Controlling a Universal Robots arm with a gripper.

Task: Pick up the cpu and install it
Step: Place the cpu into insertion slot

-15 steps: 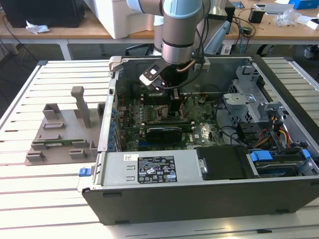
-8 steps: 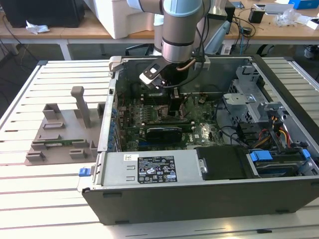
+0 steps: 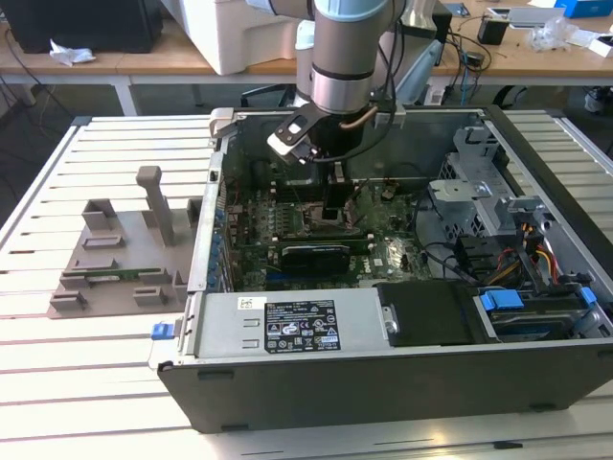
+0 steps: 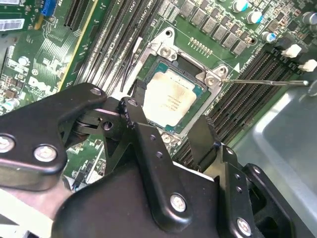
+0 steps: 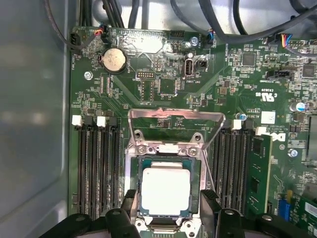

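End effector (image 5: 171,201): matte black, bolted linkage arms, blunt fingers (image 4: 131,111) spread wide and gripping nothing, hanging low inside the case with one finger on either side of the cpu.

- cpu (image 5: 166,191): flat square chip, dull silvery-white lid, faintly smudged, lying level in its motherboard socket.
- load plate (image 5: 173,113): thin bright steel frame, swung open beyond the chip.
- motherboard (image 5: 163,84): dark green, densely printed, bearing a round silver coin cell (image 5: 113,59) and long black memory slots (image 5: 96,168) on both flanks of the socket.
- computer case (image 3: 383,383): grey sheet-metal box, side open.
- tabletop (image 3: 57,383): pale, slatted, ridged.
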